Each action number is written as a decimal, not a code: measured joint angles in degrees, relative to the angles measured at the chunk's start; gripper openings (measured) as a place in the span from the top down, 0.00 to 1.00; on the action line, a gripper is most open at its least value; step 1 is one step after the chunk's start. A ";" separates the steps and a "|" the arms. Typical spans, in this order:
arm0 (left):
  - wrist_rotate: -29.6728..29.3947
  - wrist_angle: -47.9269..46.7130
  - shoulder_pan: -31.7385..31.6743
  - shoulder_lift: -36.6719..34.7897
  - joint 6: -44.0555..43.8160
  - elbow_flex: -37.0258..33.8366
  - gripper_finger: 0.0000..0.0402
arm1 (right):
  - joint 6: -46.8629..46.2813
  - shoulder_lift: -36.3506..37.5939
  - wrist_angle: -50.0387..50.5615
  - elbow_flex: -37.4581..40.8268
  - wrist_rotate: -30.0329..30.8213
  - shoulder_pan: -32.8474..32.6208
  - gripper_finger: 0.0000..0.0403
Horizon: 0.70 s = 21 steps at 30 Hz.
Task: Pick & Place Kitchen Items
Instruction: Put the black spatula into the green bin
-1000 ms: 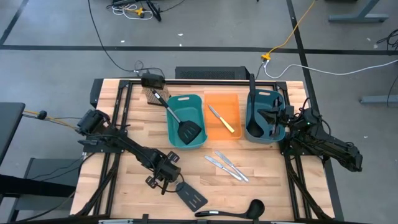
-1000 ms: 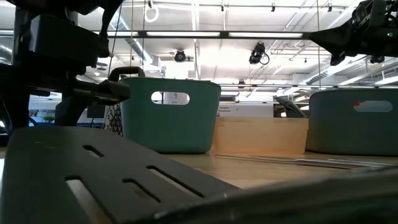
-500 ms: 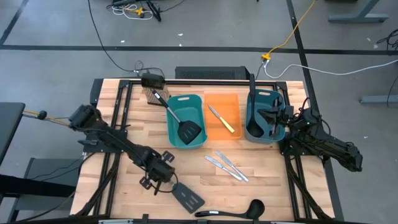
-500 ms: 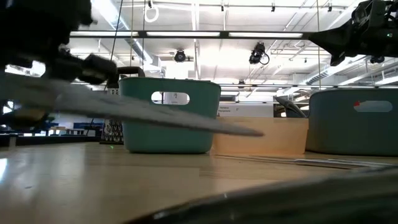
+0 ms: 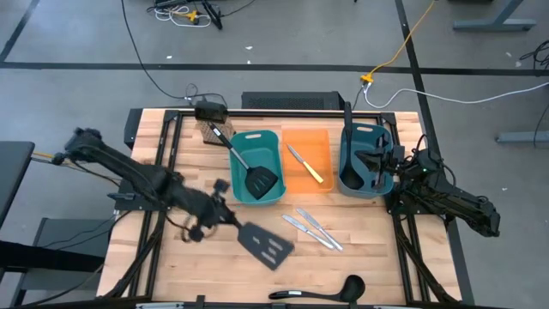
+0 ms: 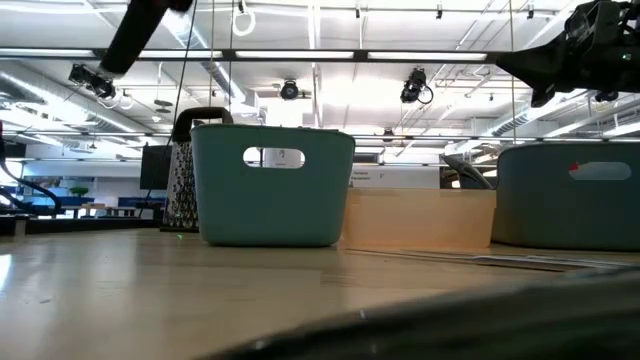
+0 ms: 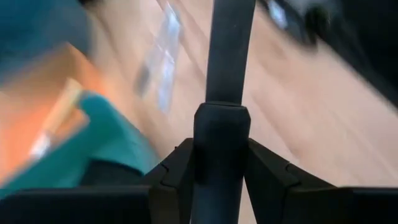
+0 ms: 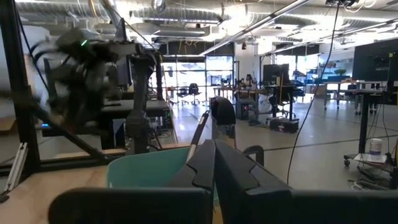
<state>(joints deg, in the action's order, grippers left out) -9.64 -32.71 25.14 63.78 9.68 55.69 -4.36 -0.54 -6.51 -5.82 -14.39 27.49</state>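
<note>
The left gripper (image 5: 225, 216) is gripping a black slotted spatula (image 5: 264, 243) by its handle over the bench's (image 5: 369, 249) front middle — blurred. The right gripper (image 5: 396, 168), jaws closed, is waiting beside the right teal bin (image 5: 364, 160); that bin's contents are partly hidden.

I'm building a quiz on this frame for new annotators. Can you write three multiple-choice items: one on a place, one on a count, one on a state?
1. Where does the yellow-handled knife lie?
A. in the orange bin
B. on the bare table
C. in the left teal bin

2. How many small silver knives lie on the table?
A. one
B. two
C. four

3. What is the left gripper doing?
A. hanging open
B. holding a ladle
C. holding a black slotted spatula

Key: 1 A, the yellow-handled knife rests inside the orange bin. 2 B, two small silver knives lie side by side. 3 C, the left gripper clamps the black slotted spatula by its handle.
</note>
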 joint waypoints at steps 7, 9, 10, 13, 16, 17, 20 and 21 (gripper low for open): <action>1.57 3.97 -5.91 -12.59 1.94 -2.58 0.71 | -0.61 0.00 0.07 0.00 0.00 0.01 0.97; 3.63 8.35 -8.45 -16.36 1.72 -6.84 0.71 | -0.62 0.00 0.06 0.00 0.00 0.00 0.97; 4.72 10.58 -9.76 -18.20 1.15 -9.34 0.71 | -0.69 0.00 0.10 0.00 0.00 0.01 0.97; 6.83 16.95 -12.86 -23.61 -1.12 -15.81 0.71 | -0.80 0.00 0.14 0.00 0.00 -0.01 0.97; 6.71 19.64 -14.20 -29.64 -2.75 -20.36 0.71 | -0.98 0.00 0.24 0.00 0.00 -0.01 0.97; 6.48 20.44 -14.43 -31.54 -3.83 -21.91 0.71 | -0.98 0.00 0.25 0.00 0.00 -0.01 0.97; 6.41 22.94 -14.46 -37.02 -5.52 -25.81 0.71 | -0.96 0.00 0.25 0.01 0.00 -0.01 0.97; 5.47 23.21 -14.45 -38.75 -6.19 -26.85 0.71 | -0.96 0.00 0.25 0.00 0.00 -0.01 0.97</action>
<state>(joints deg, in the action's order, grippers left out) -4.17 -9.49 10.70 25.03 3.49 28.84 -5.32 -0.54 -6.26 -5.82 -14.39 27.49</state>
